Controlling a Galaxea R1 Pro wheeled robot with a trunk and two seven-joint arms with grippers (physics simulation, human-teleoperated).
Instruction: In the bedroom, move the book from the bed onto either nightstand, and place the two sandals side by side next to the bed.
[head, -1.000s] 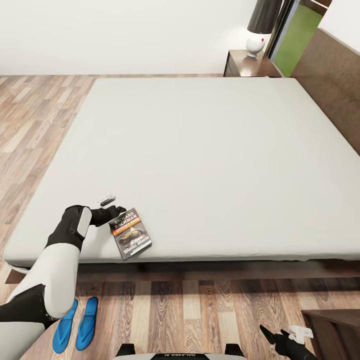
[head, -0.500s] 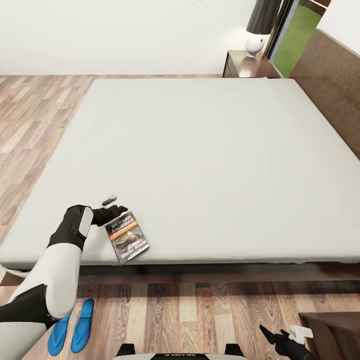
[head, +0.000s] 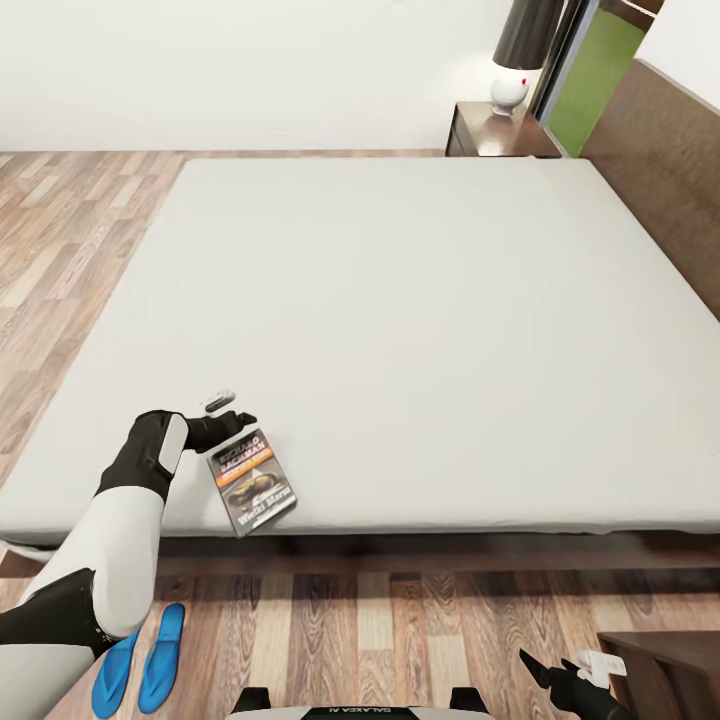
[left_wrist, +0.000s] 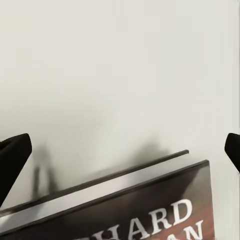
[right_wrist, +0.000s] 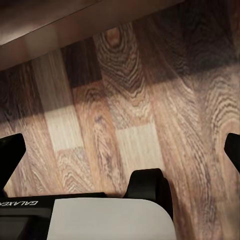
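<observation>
Grey mattress (head: 400, 320) wide open; book (head: 252, 481) at 7 o'clock edge, overhanging; left gripper (head: 232, 418) released beside it; right gripper (head: 560, 672) spread.

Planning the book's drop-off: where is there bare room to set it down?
The nightstand top is bare in front of the lamp. The mattress beyond the book is free. It is crowded only near the left gripper.
</observation>
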